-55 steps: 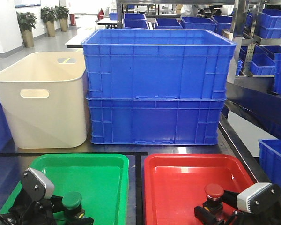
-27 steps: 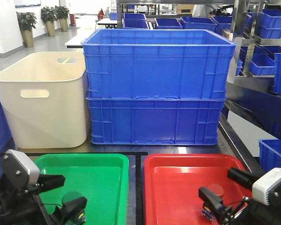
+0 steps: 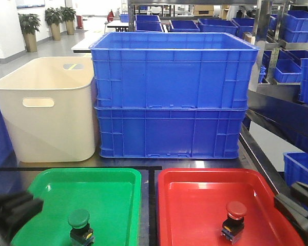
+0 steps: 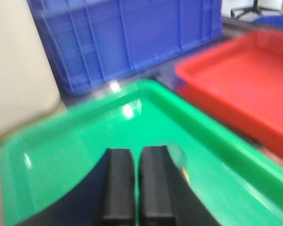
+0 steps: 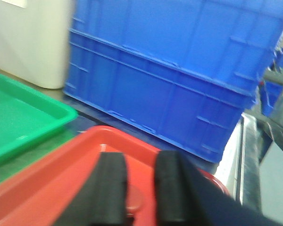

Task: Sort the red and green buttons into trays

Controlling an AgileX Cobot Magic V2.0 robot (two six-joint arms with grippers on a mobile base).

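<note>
Sitting upright, green button, green tray

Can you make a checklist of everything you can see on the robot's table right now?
Surface: dark table, black tape lines.
Job's things: green button stands in green tray; red button stands in red tray.
Clutter: cream tub, stacked blue bins behind trays.
Grippers: left gripper nearly shut, empty; right gripper open, empty.
Cables: nothing seen.
Surroundings: bin shelves, potted plants.
</note>
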